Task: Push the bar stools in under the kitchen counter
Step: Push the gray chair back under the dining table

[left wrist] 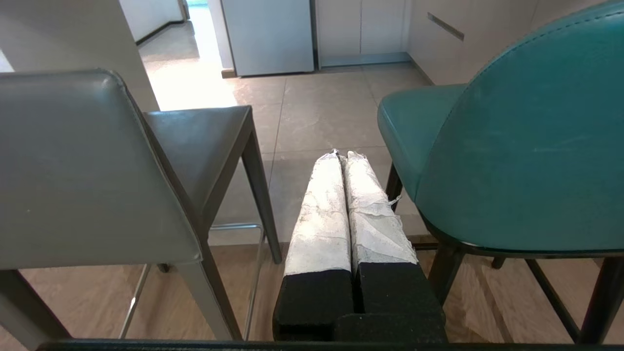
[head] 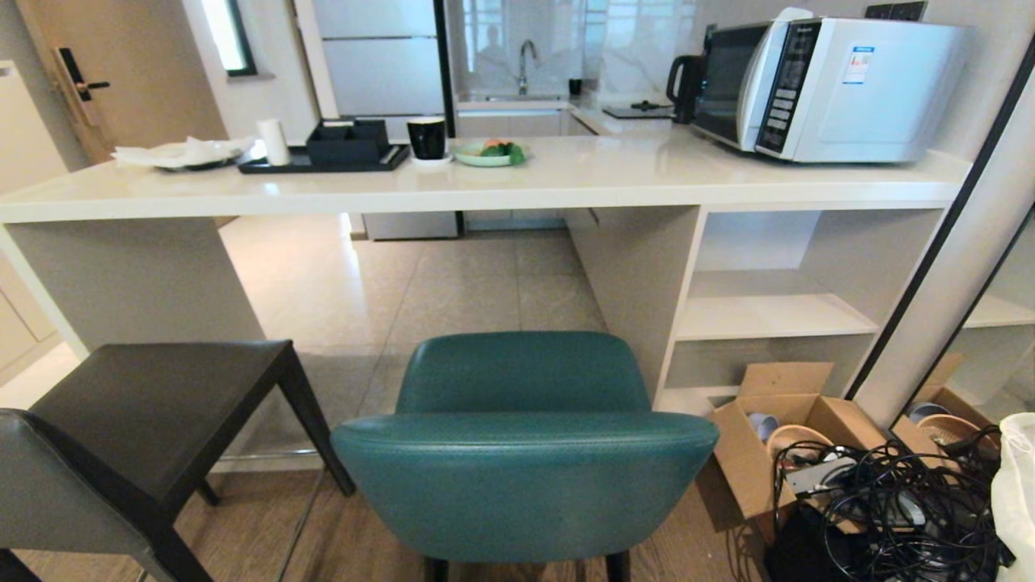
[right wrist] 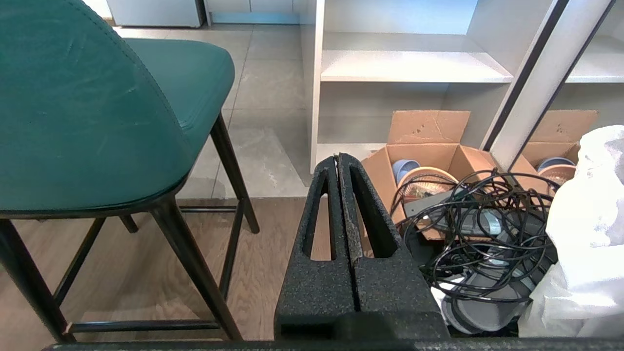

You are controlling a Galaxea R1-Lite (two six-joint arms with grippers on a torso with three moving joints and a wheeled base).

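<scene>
Kitchen counter [head: 485,190] waits; teal stool [head: 524,453] looks heavy, push its stiff back; both claws [left wrist: 343,157] [right wrist: 337,158] closed, empty.

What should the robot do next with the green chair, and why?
Probably roll slowly forward and nudge the teal stool toward the kitchen counter. It stands right in front, its seat not under the top, with bare floor beneath. The left gripper and right gripper are shut, holding nothing, either side of its backrest. The grey stool can follow.
</scene>
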